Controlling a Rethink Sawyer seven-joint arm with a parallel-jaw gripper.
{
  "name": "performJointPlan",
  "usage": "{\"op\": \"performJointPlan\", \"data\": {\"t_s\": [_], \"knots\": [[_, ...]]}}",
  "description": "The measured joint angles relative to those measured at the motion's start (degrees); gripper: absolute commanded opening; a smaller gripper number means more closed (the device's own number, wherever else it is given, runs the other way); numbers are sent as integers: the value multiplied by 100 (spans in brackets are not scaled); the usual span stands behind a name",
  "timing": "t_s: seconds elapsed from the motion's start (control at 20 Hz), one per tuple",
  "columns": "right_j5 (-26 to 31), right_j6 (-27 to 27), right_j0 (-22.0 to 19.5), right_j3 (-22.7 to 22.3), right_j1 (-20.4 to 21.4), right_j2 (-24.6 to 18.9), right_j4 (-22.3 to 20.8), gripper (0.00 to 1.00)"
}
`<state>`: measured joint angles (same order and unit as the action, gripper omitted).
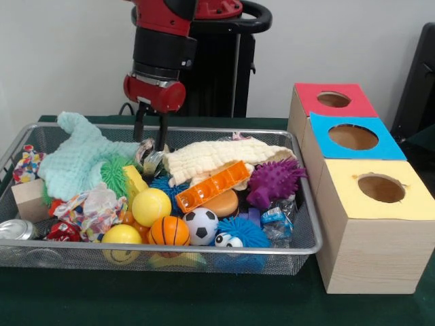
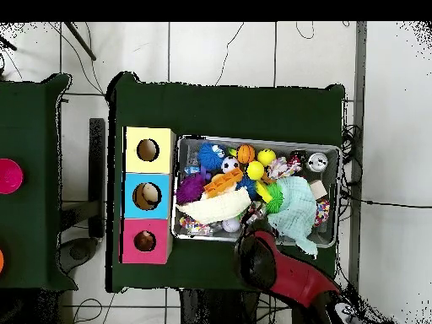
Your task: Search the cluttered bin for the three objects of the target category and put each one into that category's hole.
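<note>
the red and black arm's tool (image 1: 151, 129) hangs over the far edge of the silver wire-mesh bin (image 1: 309, 231), which sits on the green-covered bench (image 1: 204, 305). its two dark fingers (image 1: 139, 125) point down at a slant, spread wide open, and nothing is gripped; the tips sit just at the far rim, above a crinkly clear-wrapped item (image 1: 147, 157) wedged between the mint-green knitted cloth (image 1: 78, 163) and the cream waffle-weave cloth (image 1: 217, 157).

which category is wanted is not stated, so the target is a judgement. if it is the balls, they lie together by the bin's near edge: a plain yellow ball (image 1: 151, 206), a small orange basketball (image 1: 169, 231), a black-and-white football (image 1: 201, 225) and a yellow smiley ball (image 1: 122, 239). that cluster lies on the side of the bin opposite the tool, across the clutter, towards the near rim and roughly in line with the fingers, not off to a side. being round, they have no long axis to match, so the reach matters more than any turn of the wrist.

the three wooden boxes with holes stand just beside one short end of the bin: pink-topped (image 1: 333, 100), blue-topped (image 1: 353, 137) and yellow-topped (image 1: 380, 188). in the overhead view the blue one seems to hold something pale already.
</note>
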<state>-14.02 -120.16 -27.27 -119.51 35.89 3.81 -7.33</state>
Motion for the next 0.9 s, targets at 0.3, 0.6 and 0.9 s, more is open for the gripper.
{"op": "performJointPlan", "data": {"t_s": [0.3, 0.6, 0.9], "knots": [[-629, 0, -8, -175, -245, -117, -168, 100], [-690, 0, -15, -400, -266, -299, -165, 100], [-874, 0, -48, -513, -268, -323, -166, 100]]}}
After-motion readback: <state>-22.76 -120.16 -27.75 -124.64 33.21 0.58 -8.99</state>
